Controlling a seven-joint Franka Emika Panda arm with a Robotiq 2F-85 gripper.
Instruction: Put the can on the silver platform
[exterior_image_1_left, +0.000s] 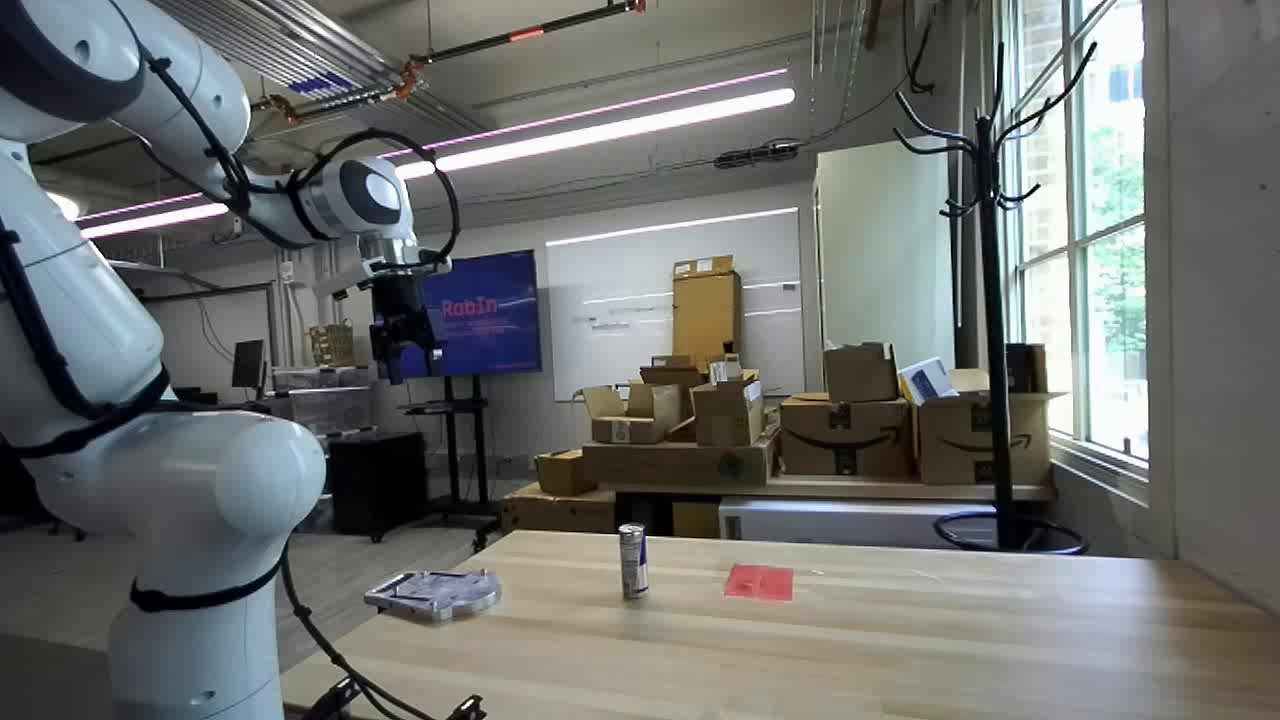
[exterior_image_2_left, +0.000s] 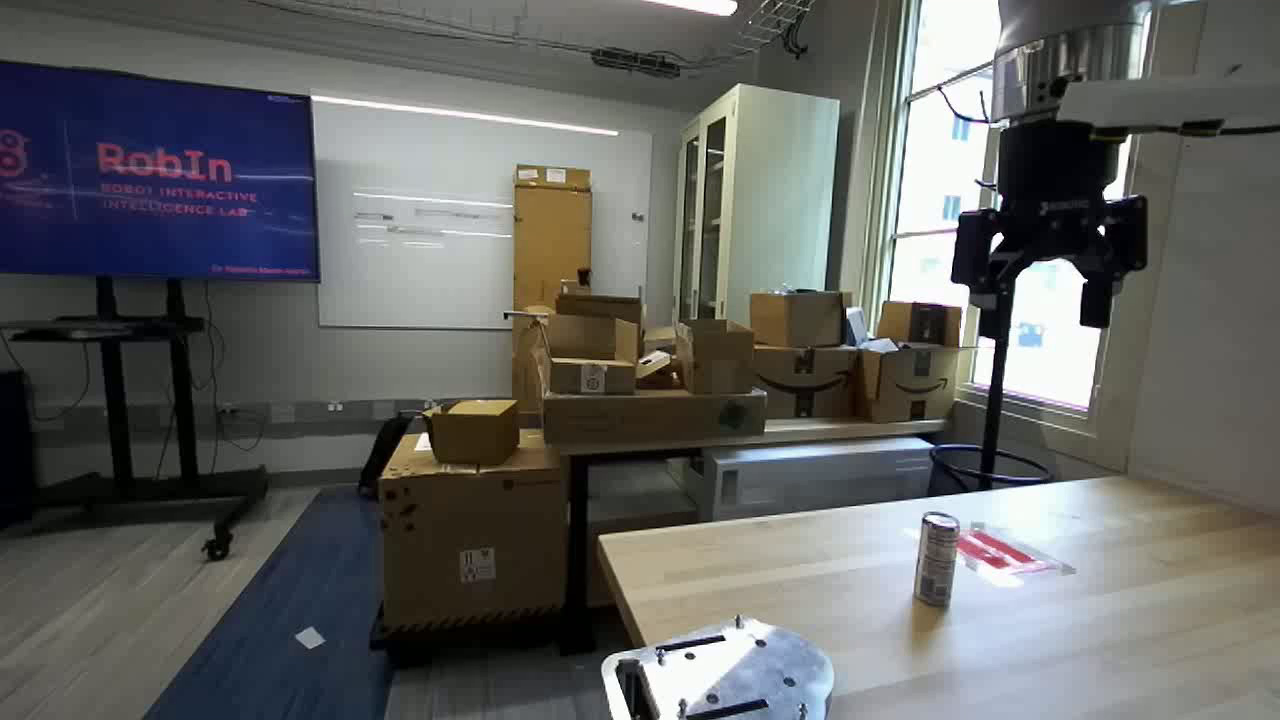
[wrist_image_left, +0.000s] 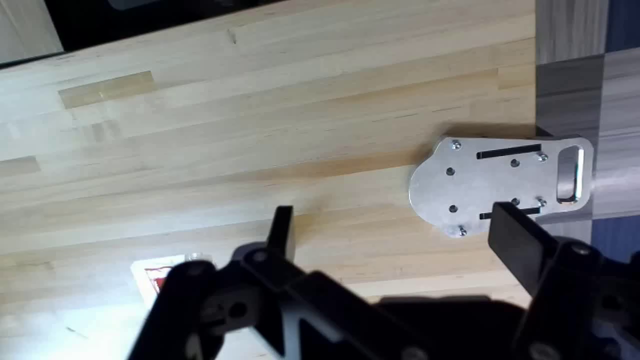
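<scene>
In an exterior view the can (exterior_image_1_left: 634, 562) stands upright on the table (exterior_image_1_left: 900, 650), at the lower middle of the frame, and the red piece (exterior_image_1_left: 759, 582) lies flat to its right. The platform (exterior_image_2_left: 735, 675), cut off by the bottom edge of an exterior view, sits left of the can in both exterior views, well apart from it; in the wrist view it lies at the right, its handle end jutting past the table's edge over the floor (wrist_image_left: 570, 30). The gripper (exterior_image_2_left: 1045, 315) is spread: it hangs pointing down at the upper right of an exterior view, well above the table, the window (exterior_image_2_left: 930, 275) showing through the gap. In the wrist view its two fingers (wrist_image_left: 517, 245) stand wide apart at lower centre and lower right, wood showing between them; one crosses in front of the platform's lower edge. There the red piece is partly hidden at lower left, and I cannot make out the can for certain. The arm (exterior_image_1_left: 220, 470) fills the left of an exterior view. Behind the table are boxes (exterior_image_1_left: 840, 430) and a coat stand (exterior_image_1_left: 988, 280); a screen (exterior_image_2_left: 158, 240) reading RobIn shows at the upper left of an exterior view.
</scene>
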